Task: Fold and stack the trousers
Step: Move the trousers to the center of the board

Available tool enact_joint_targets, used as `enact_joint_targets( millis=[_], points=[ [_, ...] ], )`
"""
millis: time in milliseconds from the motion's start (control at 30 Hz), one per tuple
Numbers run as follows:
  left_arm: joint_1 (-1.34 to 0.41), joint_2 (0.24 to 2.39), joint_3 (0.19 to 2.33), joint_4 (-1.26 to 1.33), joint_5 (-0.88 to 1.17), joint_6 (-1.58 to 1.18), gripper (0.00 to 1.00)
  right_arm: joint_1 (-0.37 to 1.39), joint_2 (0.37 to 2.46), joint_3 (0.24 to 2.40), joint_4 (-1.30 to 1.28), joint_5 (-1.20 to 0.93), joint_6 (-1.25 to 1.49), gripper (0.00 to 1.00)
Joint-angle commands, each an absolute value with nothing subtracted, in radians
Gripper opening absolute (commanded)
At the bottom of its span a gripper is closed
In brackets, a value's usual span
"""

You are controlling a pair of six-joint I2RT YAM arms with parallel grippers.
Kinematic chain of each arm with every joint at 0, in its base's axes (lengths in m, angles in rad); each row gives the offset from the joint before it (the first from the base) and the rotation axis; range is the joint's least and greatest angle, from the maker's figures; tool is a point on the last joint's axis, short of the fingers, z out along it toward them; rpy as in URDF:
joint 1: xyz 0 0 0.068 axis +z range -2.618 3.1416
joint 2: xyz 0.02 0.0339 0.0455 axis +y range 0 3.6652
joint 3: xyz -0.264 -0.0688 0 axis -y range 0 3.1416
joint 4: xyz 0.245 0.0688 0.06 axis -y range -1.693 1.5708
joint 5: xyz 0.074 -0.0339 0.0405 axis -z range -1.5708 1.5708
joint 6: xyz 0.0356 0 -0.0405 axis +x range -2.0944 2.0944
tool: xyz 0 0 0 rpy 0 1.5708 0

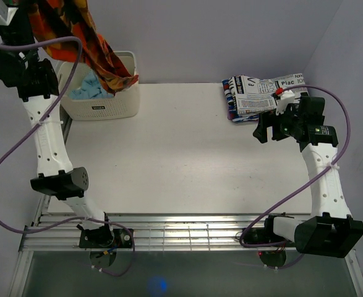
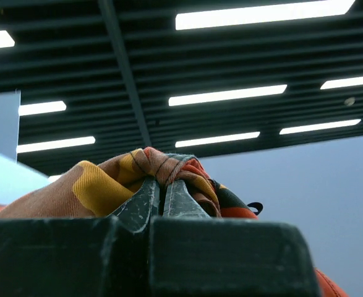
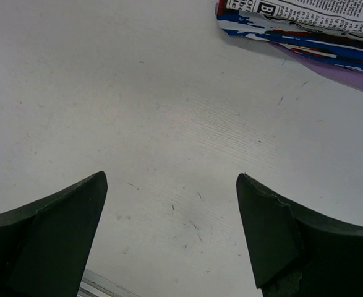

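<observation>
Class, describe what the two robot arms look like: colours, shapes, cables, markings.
Both the left arm and right arm have white tubular links with rows of small holes, joined by black joint housings. A purple cable loops along each. The right end effector and left end effector each have two dark wedge-shaped fingers.

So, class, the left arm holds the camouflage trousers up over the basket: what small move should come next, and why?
Probably swing the left gripper toward the bare middle of the table and lower it. It is shut on the trousers, whose tail dangles at the basket, so they cannot be folded there. The right gripper hovers open near the folded stack, free to catch a hem.
</observation>
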State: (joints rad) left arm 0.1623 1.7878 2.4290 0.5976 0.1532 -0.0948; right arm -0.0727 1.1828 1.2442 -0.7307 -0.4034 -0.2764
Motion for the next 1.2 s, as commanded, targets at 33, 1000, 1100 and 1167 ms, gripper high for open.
enact_joint_targets(
  millis=[33, 1000, 1100, 1167],
  points=[
    [0.163, 1.639, 2.327, 0.709, 0.242, -0.176, 0.0, -0.074, 1.135, 1.224, -0.692, -0.452, -0.253, 0.9],
    [-0.739, 1.542, 1.238, 0.008, 1.029, 0.149, 0.0, -0.074, 1.232, 1.178, -0.742, -0.515, -0.307, 0.9],
    [-0.724, 1.62, 1.316, -0.211, 0.977, 0.243, 0.0, -0.074, 1.262, 1.161, -0.758, -0.483, -0.34, 0.9],
    [-0.681, 1.652, 1.328, -0.322, 0.921, 0.273, 0.11, -0.074, 1.285, 1.141, -0.775, -0.45, -0.386, 0.9]
  ],
)
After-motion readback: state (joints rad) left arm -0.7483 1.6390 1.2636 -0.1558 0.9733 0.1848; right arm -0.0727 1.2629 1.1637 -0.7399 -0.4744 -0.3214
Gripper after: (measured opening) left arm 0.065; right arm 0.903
